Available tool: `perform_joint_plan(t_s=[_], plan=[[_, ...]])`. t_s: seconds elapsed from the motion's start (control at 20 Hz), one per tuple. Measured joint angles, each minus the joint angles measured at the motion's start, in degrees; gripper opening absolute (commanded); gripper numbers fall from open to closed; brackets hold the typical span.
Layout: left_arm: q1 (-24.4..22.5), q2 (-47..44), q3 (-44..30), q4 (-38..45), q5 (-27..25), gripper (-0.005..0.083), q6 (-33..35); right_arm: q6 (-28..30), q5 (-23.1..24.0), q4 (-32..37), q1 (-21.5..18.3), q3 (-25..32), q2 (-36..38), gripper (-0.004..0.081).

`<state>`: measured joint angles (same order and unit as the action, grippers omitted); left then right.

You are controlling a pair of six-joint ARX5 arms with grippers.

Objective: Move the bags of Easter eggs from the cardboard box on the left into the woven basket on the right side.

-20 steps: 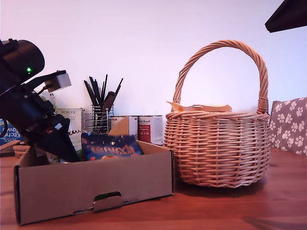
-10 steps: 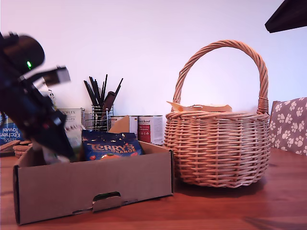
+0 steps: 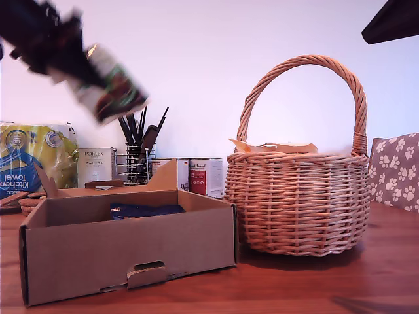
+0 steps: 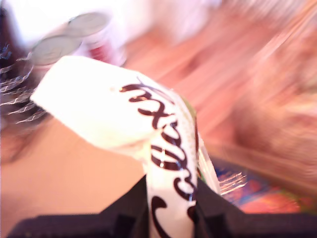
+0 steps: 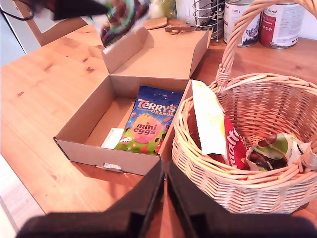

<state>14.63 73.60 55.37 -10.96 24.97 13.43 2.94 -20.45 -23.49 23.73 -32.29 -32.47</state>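
1. My second pincer (image 5: 166,191) hangs nearest the lens, its jaws pressed together on nothing, over the wooden worktop (image 5: 44,94).
2. Beyond it, the dark blue "Terry's Orange" bag (image 5: 151,119) remains alone in the shallow brown cardboard box (image 3: 124,252).
3. Farther off, my first pincer (image 4: 171,206), clamped on the white "Galaxy" bag (image 4: 124,116), has risen clear of the box within a second, so a carry to the round wicker basket (image 3: 298,199) looks underway.

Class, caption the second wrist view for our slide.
Blue egg bag left in the box; red bag already in the basket.
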Motion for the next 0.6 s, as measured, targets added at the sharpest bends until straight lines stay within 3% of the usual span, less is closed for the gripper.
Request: perform_joint_plan(t_s=[0.15, 0.35, 0.6], plan=[[5.75, 1.09, 0.0, 0.2, 5.57, 0.0037, -6.8, -0.02, 0.0, 0.0, 0.0, 0.0, 0.0, -0.0013], [16.11, 5.97, -0.02, 8.59, 6.23, 0.0037, -14.91, -0.02, 0.0, -0.04, 0.0, 0.0, 0.0, -0.0013], [24.61, 15.12, -0.02, 24.61, -1.2, 0.0037, -30.36, 0.0, 0.0, -0.07, 0.0, 0.0, 0.0, -0.0013]])
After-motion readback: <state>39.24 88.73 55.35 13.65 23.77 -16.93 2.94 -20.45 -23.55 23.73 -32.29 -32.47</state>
